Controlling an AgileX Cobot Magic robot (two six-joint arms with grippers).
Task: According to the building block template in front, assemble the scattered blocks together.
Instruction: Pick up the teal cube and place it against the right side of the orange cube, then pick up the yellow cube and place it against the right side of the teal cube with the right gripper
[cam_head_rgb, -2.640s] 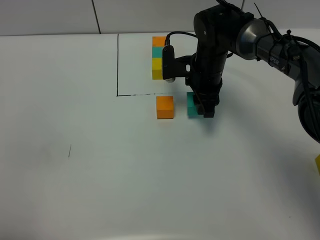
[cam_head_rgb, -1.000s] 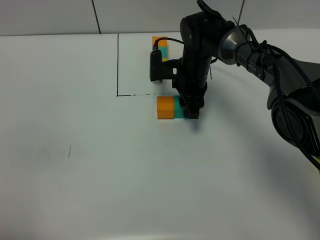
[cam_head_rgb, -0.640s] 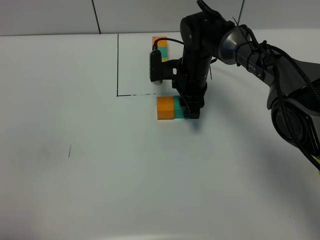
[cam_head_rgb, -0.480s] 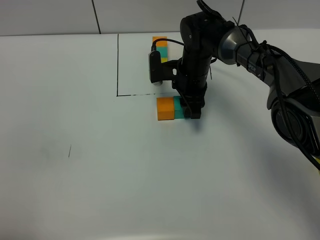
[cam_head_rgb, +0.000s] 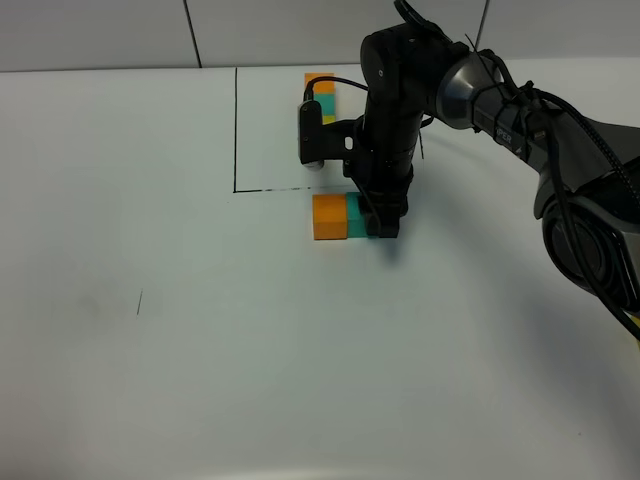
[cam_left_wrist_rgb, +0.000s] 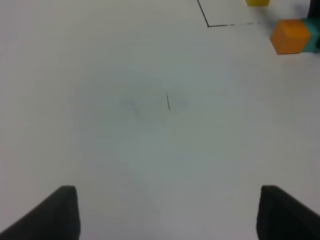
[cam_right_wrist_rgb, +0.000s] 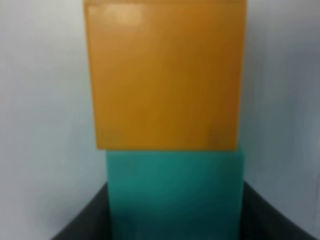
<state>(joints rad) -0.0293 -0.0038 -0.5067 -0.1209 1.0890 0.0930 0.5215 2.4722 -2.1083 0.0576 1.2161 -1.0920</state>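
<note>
Moved since the earliest frame: teal cube (cam_head_rgb: 356, 214), formerly lying apart from the orange cube (cam_head_rgb: 329, 216), is now being pressed flush against that cube's side, the one facing the right arm (cam_head_rgb: 500, 95). Over the last second no further shift is being shown.

Right gripper (cam_head_rgb: 383, 226): is being kept pinched on the teal cube, one finger at each side, as seen in the wrist view.

Both cubes: are being carried by the white worktop (cam_head_rgb: 200, 350), just in front of the drawn black line (cam_head_rgb: 235, 130).

Building block template (cam_head_rgb: 322, 90): is being partly hidden behind the right arm, at the far side within the line.

Left gripper (cam_left_wrist_rgb: 167, 215): is being held spread, nothing between its fingers, well apart from the cubes.
</note>
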